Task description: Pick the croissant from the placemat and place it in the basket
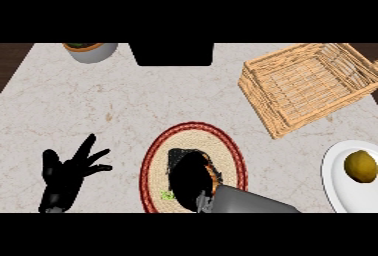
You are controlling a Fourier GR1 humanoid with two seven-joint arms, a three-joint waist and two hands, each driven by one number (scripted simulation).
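Pale marbled counter (111,105), dark wood at its left edge. Round woven placemat (230,150), red rim, near centre. Right hand (190,172) on it, fingers curled over the croissant (214,176); only a brown crust edge shows. Left hand (70,172) rests lower left, fingers spread. Square wicker basket (310,85) upper right. White plate (336,185) with yellow round fruit (361,166) at right edge. Grey pot (92,51) top left.

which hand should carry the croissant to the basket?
Right. The right hand is already down over the croissant on the placemat, and the basket lies on its side. The left hand rests open, far left.
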